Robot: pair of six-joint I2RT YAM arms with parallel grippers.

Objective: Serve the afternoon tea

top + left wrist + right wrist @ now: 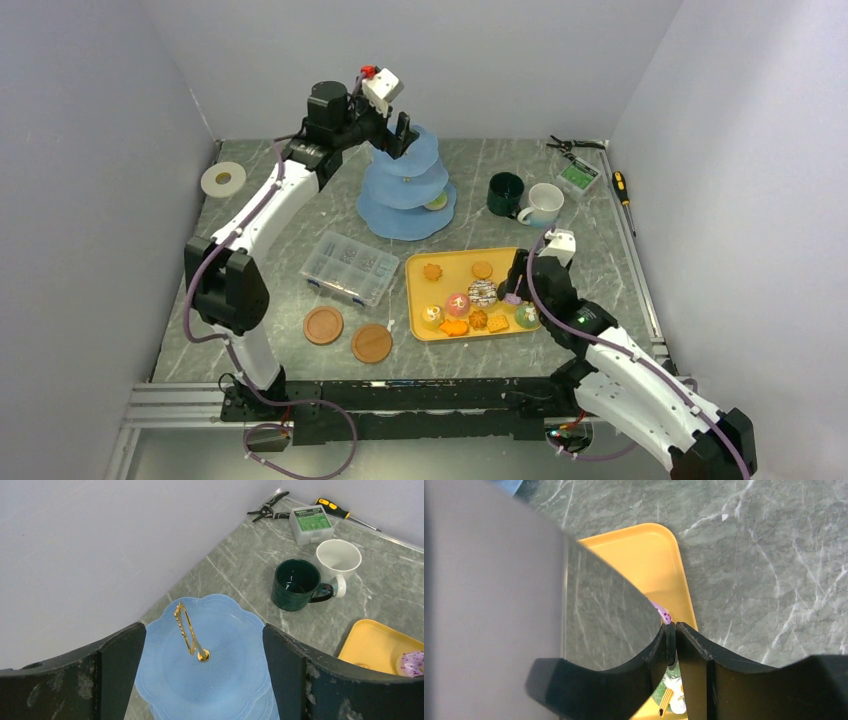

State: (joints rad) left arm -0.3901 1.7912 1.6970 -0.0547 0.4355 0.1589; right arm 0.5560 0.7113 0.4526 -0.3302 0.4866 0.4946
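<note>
Stand (405,190) sits under the left pincer (203,625), released, 2 fingers (120,670) spread to clear its loop (186,630); right pincer (518,283) hovers at the tray (500,258), grip impossible to tell.

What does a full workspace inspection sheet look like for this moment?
Surface: grey marbled tabletop, no damage seen.
Job's things: three-tier stand upright, one treat on a lower tier; other treats on yellow tray; dark-green mug beside white mug.
Clutter: compartment box, two wooden coasters, tape roll, pliers, screwdriver, green box.
Tools: left tool open over stand's gold loop; right tool over tray, grip impossible to tell.
Cables: purple cables along both arms.
Surroundings: plain grey walls; nothing else seen.
</note>
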